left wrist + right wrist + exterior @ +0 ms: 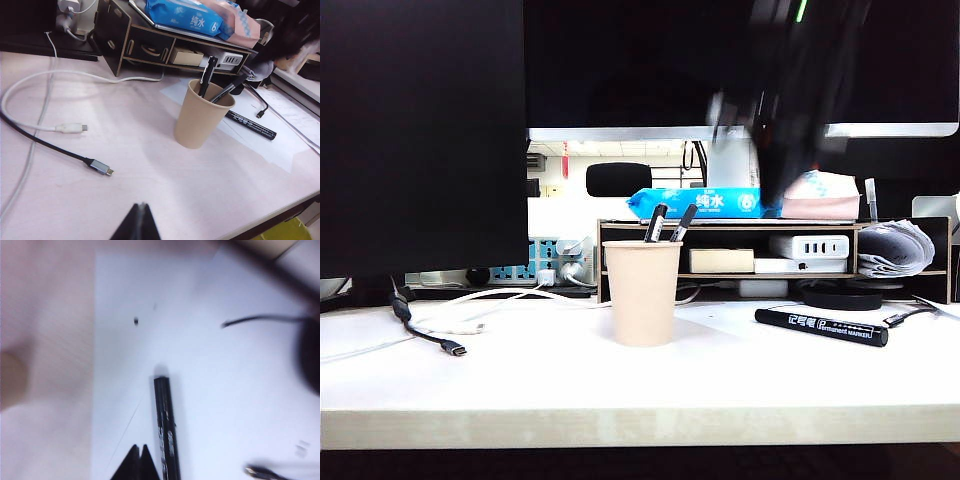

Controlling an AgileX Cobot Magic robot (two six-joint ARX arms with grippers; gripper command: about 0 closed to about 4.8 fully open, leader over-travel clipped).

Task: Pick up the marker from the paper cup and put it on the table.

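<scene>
The right claw (138,455) is pinched fully together and holds nothing; in its wrist view the two dark tips meet just beside the marker (166,432), which lies flat on the surface (520,385). From the exterior view the right arm shows as a dark blur high over the shelf, well above the marker (822,326), so the step in hand reads as the retreat after set-down. To do it well, the arm should lift straight up, clear of the barrel, so nothing nudges the marker into a roll, and swing away from the cup (642,292) and the thin black cable near the marker's far end. The marker rests to the right of the cup and apart from it, on a pale sheet. Its long axis runs nearly level across the exterior view, the left end slightly higher in the picture, white lettering facing up; which end carries the cap I cannot tell. Two other markers stand tilted in the cup. The left claw (139,220) hangs over the near-left part of the surface, its tips pressed together and empty, well apart from cup and marker.
</scene>
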